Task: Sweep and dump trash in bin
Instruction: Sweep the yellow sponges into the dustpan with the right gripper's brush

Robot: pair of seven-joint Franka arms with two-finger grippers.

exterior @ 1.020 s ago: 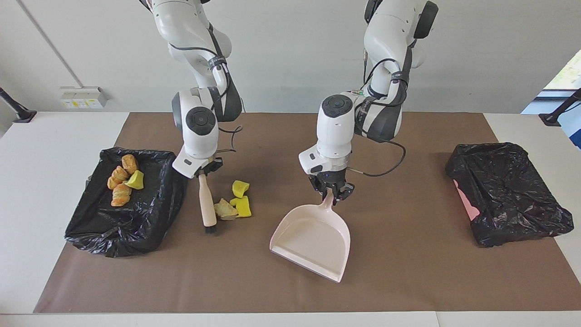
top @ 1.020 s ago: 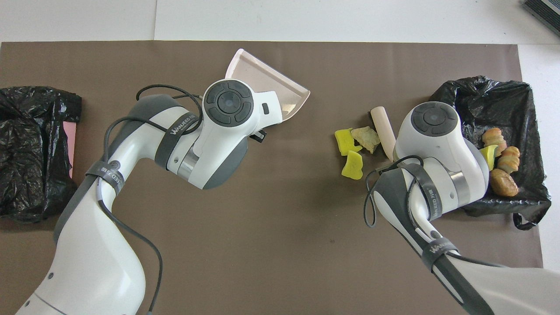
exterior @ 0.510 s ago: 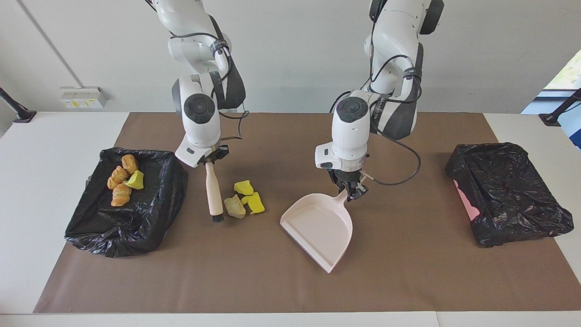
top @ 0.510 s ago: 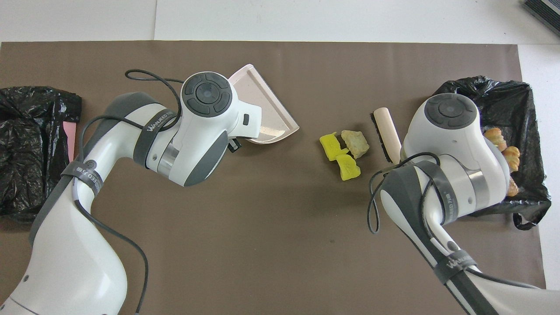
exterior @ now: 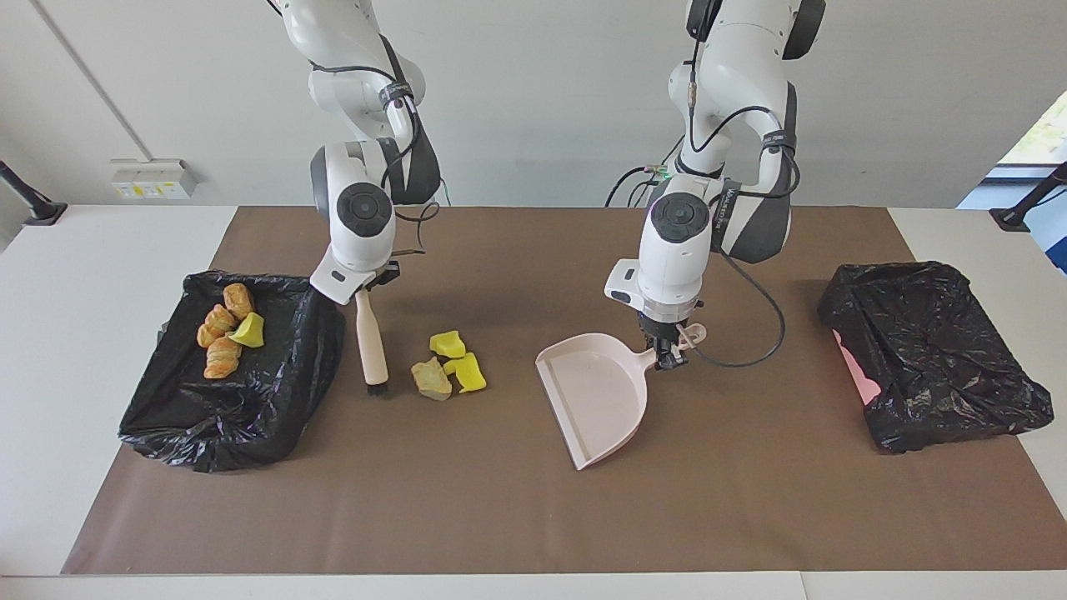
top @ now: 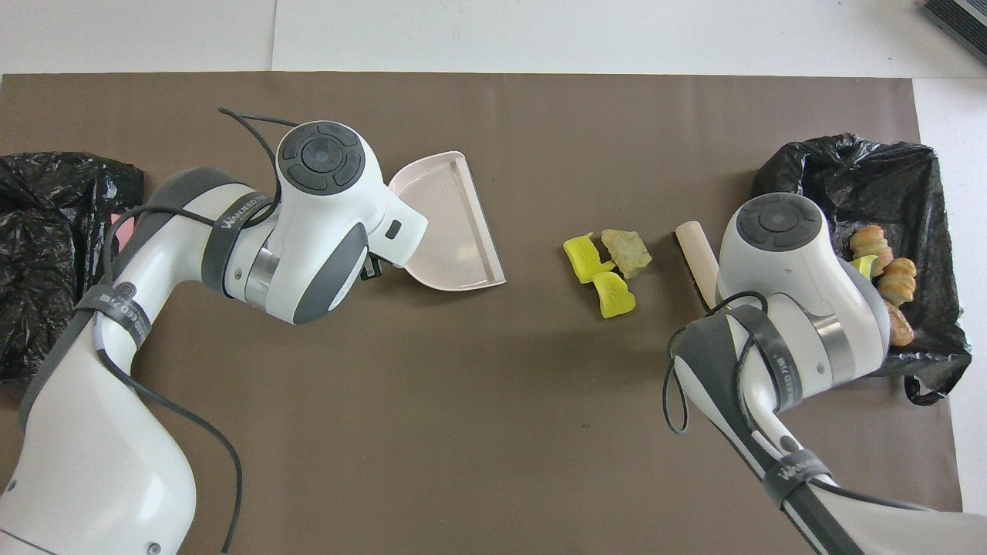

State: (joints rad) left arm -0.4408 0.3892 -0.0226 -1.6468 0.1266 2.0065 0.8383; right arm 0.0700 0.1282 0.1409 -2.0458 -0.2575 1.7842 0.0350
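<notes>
Pink plastic is your landmark: the dustpan (exterior: 596, 396) rests on the brown mat (exterior: 517, 517) near the middle of the worktop (exterior: 100, 250), its open mouth turned toward the right arm's end. Your left gripper (exterior: 669, 354) has its fingers clamped on the dustpan's handle; the facing view shows that grip, while from overhead the wrist hides it. Your right gripper (exterior: 367, 287) is closed on the top of the brush (exterior: 371, 342), which slants out nearly level with its bristles down toward the mat. Overhead, only the brush's pale end (top: 694, 247) peeks out from under the wrist.

The loose trash (exterior: 448, 367), two yellow sponge bits and a pale bread chunk, lies between the brush and the dustpan. More pastries (exterior: 221, 333) and a sponge bit sit on the black-bagged bin (exterior: 233, 417) at the right arm's end. A second black bag (exterior: 934, 350) lies at the left arm's end.

Compared with a second ago, you have swung the dustpan's mouth round toward the trash, and the brush has backed away from the pile it nudged toward the dustpan.
</notes>
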